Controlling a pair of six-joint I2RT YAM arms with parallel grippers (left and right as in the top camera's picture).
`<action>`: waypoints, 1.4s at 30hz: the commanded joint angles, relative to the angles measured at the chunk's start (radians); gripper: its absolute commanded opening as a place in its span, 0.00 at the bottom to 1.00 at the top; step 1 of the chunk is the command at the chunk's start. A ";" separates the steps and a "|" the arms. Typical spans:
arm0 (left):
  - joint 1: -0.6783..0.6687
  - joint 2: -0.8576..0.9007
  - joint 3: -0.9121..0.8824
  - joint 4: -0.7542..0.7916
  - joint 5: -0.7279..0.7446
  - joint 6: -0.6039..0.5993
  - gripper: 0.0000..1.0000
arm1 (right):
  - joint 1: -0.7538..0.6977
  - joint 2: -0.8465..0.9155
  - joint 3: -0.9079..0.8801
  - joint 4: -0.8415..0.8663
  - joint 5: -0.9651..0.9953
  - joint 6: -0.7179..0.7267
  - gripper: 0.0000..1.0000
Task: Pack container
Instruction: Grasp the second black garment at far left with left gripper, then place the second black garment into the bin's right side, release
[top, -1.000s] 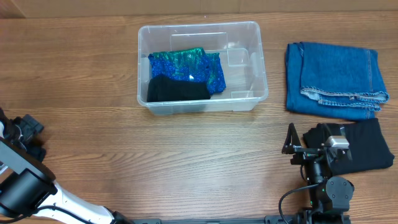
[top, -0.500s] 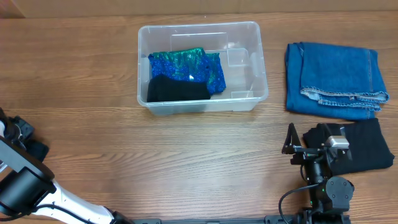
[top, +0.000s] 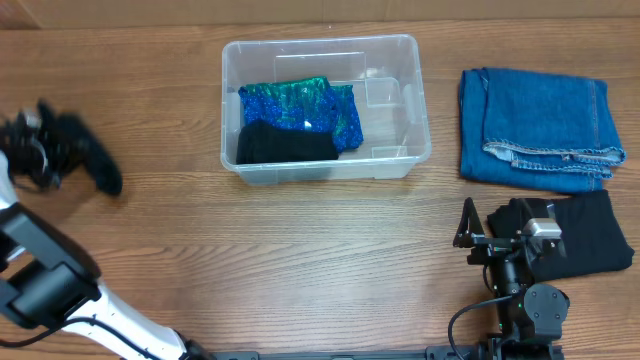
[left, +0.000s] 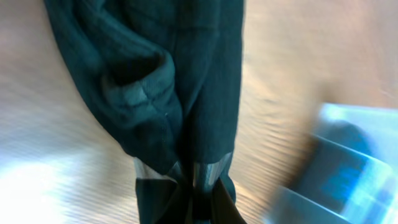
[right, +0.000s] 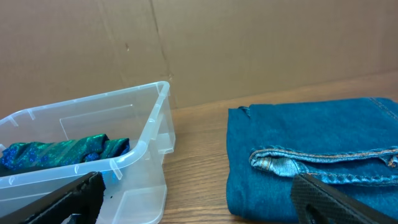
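**A:** Where do we place the first label in the overhead view?

**B:** On the container (top: 322, 42), which stands on the wooden table (top: 300, 260) at the far middle. Inside it we mark a shiny blue-green cloth (top: 300, 103) and, touching its near edge, a black cloth (top: 285, 146). Both lie in the left part, and the right part shows the clear base.

**A:** And the left gripper (left: 186, 196)?

**B:** We see its jaws closed narrowly on a dark garment (left: 180, 74). The fabric is pinched between the fingers and extends away from the wrist camera. From above, gripper and garment are blurred, well to the left of the container and apart from it. In the left wrist view the container is a blurred pale shape at the right edge.

**A:** The right gripper (right: 199, 205)?

**B:** We note its jaws spread wide, one finger at each lower corner of the right wrist view, gripping nothing. It sits at the near right of the table, facing the container's right end and the folded jeans (top: 540, 128). The jeans lie to the right of the container, apart from it. Just nearer than the jeans we label a folded black cloth (top: 590, 235), beside the right arm
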 joint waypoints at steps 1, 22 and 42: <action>-0.116 -0.006 0.256 -0.117 0.163 0.081 0.04 | -0.003 -0.008 -0.010 0.005 0.005 -0.007 1.00; -1.074 0.071 0.737 -0.059 -0.072 -0.145 0.04 | -0.003 -0.008 -0.010 0.005 0.005 -0.007 1.00; -1.182 0.396 0.737 -0.108 -0.117 -0.238 0.04 | -0.003 -0.008 -0.010 0.005 0.005 -0.007 1.00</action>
